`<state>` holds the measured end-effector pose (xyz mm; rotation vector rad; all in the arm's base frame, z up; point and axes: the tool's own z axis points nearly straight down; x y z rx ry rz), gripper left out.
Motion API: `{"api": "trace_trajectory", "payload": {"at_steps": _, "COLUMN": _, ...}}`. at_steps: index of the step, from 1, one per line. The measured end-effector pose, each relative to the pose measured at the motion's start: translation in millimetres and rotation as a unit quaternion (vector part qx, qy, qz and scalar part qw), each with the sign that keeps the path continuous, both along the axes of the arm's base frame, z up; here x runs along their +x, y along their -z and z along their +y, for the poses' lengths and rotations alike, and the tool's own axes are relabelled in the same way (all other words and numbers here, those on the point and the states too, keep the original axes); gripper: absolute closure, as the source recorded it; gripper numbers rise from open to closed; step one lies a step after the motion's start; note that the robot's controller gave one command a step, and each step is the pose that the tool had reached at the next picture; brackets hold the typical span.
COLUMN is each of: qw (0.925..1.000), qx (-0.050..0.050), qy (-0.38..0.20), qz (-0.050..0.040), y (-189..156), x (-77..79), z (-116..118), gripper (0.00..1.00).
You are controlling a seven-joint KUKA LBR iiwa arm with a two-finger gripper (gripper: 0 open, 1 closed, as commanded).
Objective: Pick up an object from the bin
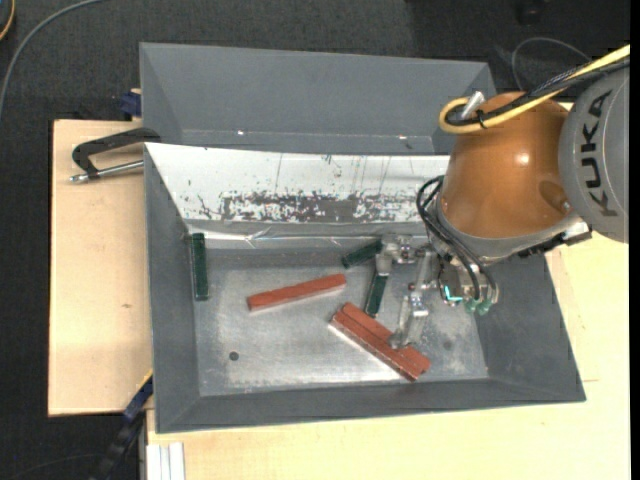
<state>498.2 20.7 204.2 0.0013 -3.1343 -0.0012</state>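
Two red bars (372,335) lie side by side as a pair on the right front part of the bin (168,308) floor, slanting down toward the right. Their lower right end is near the front wall and close to the right wall. The gripper (408,336) is over that right end; whether its jaws are open or closed cannot be told, and no thing shows between them.

Just above the pair's left end stands a short green bar (376,293), nearly in line with the side walls. A second green bar (361,254) lies tilted near the back wall. A single red bar (296,293) lies mid-floor, apart from the pair, and a green stick (200,265) lies along the left wall.

The left front of the floor is bare scuffed metal, with one small dark dot (233,357). The back wall is scratched and speckled.

The arm (600,158) comes in from the right over the rim, and its orange cover (500,168) hangs above the right rear corner, wrist pointing down.
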Motion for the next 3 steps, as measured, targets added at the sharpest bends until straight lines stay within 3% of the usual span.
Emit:
{"api": "trace_trajectory", "payload": {"at_steps": 1, "qw": 0.9994, "qx": 0.001, "qy": 0.033, "qz": -0.0064, "y": 134.8, "x": 15.6, "z": 30.0, "gripper": 0.0}}
{"api": "trace_trajectory", "payload": {"at_steps": 2, "qw": 0.9999, "qx": -0.002, "qy": -0.014, "qz": -0.0076, "y": 133.0, "x": 34.9, "z": -44.5, "gripper": 0.0}}
{"api": "trace_trajectory", "payload": {"at_steps": 3, "qw": 0.9999, "qx": 0.0, "qy": -0.016, "qz": -0.0055, "y": 133.2, "x": 33.8, "z": -40.3, "gripper": 1.0}}
